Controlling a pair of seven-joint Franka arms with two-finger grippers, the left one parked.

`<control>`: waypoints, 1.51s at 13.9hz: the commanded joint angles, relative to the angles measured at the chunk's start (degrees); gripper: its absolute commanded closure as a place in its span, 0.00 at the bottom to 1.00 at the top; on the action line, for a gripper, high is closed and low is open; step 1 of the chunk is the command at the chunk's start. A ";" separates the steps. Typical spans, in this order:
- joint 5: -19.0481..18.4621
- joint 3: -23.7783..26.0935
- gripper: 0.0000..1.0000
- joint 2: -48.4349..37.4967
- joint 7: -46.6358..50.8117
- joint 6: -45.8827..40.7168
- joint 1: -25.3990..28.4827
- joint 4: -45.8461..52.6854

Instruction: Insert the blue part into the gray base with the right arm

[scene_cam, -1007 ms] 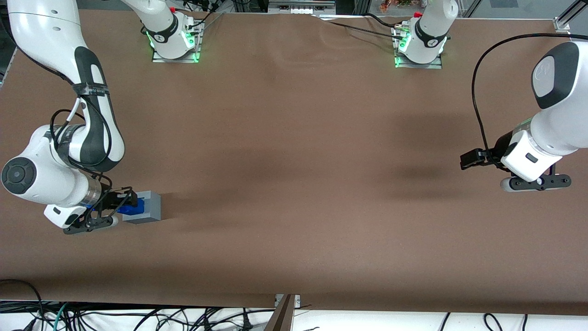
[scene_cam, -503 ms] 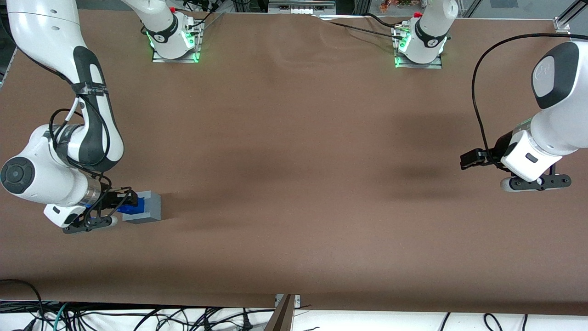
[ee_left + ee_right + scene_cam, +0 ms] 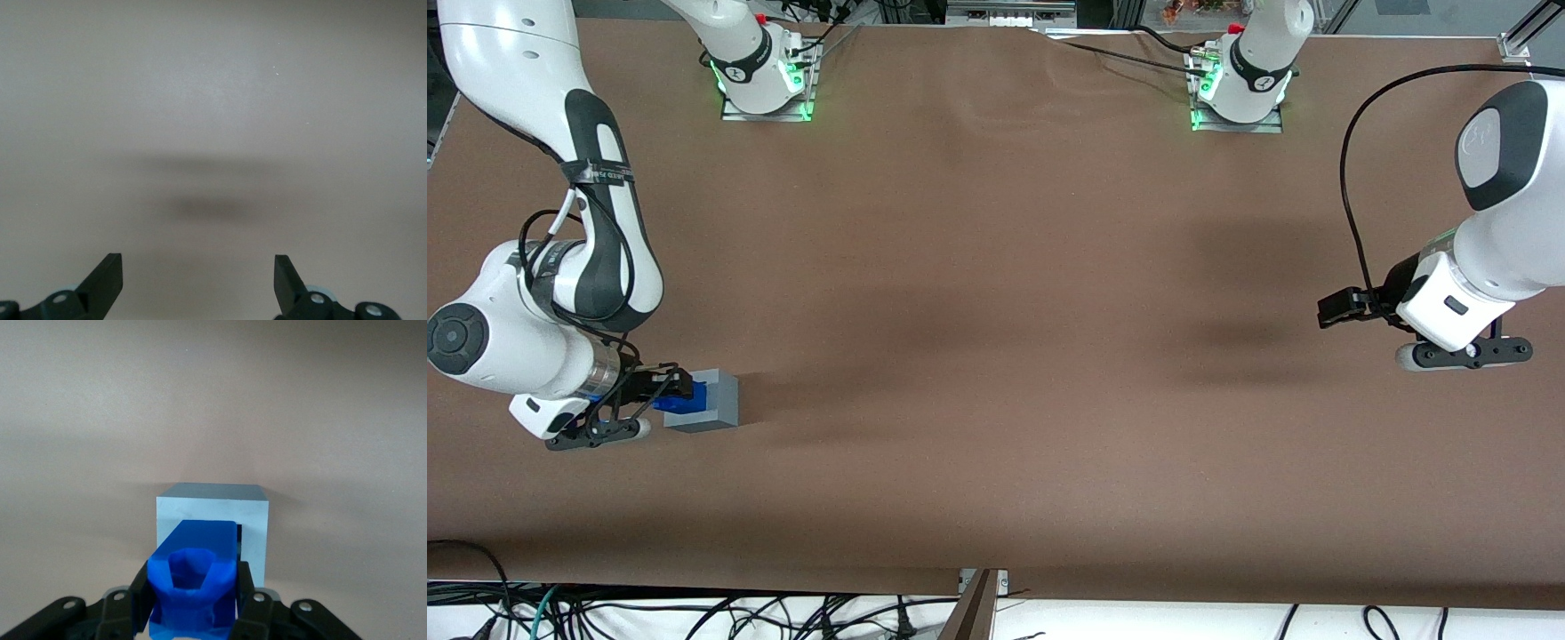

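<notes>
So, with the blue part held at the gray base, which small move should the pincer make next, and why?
Probably open and leave the blue part in the gray base. The pincer is shut on the part, which leans into the base's recess, and though it mostly sticks out of it, insertion looks finished.

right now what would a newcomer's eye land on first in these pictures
The bright blue part stands out first, clamped in the right arm's black hand at the working arm's end of the table. It sits at the gray base, a light cube resting on the brown table, with the blue piece partly over its top.
</notes>
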 commanded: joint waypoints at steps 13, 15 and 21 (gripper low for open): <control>-0.36 1.14 0.00 -2.45 3.26 -0.23 -1.59 -1.53; -0.63 1.67 0.00 -6.21 3.43 -3.64 -1.33 -1.27; -1.07 1.84 0.00 -23.43 4.22 -20.50 -1.15 -1.97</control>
